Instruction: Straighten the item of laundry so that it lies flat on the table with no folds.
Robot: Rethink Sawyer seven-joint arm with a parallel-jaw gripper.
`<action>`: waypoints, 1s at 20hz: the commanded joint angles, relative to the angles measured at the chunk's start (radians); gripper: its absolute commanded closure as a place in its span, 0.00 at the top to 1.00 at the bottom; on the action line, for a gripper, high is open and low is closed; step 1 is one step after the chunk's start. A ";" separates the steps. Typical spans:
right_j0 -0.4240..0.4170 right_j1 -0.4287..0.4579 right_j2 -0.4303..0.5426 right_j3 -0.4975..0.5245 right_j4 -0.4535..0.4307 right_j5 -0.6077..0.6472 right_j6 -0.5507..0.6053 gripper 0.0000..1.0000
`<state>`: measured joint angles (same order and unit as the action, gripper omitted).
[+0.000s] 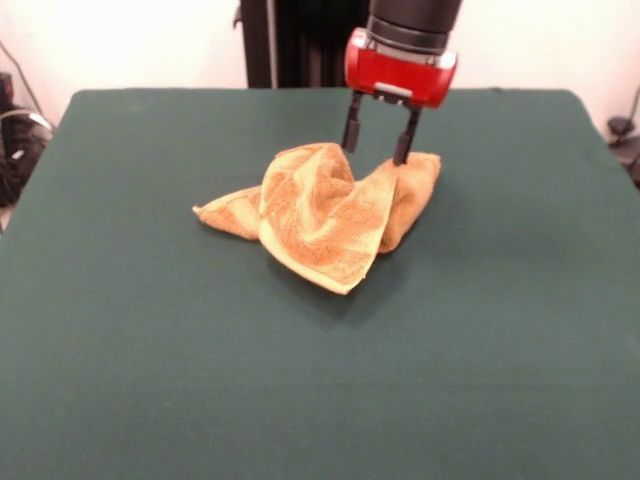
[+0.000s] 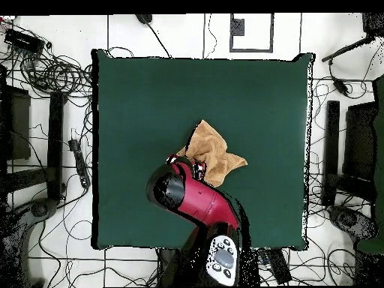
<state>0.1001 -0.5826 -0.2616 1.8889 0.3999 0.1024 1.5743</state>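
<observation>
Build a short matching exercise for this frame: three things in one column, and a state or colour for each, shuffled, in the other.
Things:
1. towel
2. table
3. gripper

States:
A. dark green, flat
B. open, fingers pointing down at the far edge of the cloth
C. orange-tan, crumpled with folds

Pairs: 1-C, 2-A, 3-B

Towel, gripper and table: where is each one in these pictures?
towel (image 1: 320, 215), front view, on its crumpled middle fold.
gripper (image 1: 378, 138), front view, midway between its two dark fingertips.
table (image 2: 150, 97), overhead view, on bare green cloth.
</observation>
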 commanded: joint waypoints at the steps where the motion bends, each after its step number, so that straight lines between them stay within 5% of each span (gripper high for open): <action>1: 0.016 0.106 0.111 0.015 -0.008 -0.081 0.232 1.00; 20: 0.048 0.076 0.140 0.051 0.040 -0.078 0.286 1.00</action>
<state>0.1199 -0.5328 -0.2520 1.8929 0.4001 0.0563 1.5743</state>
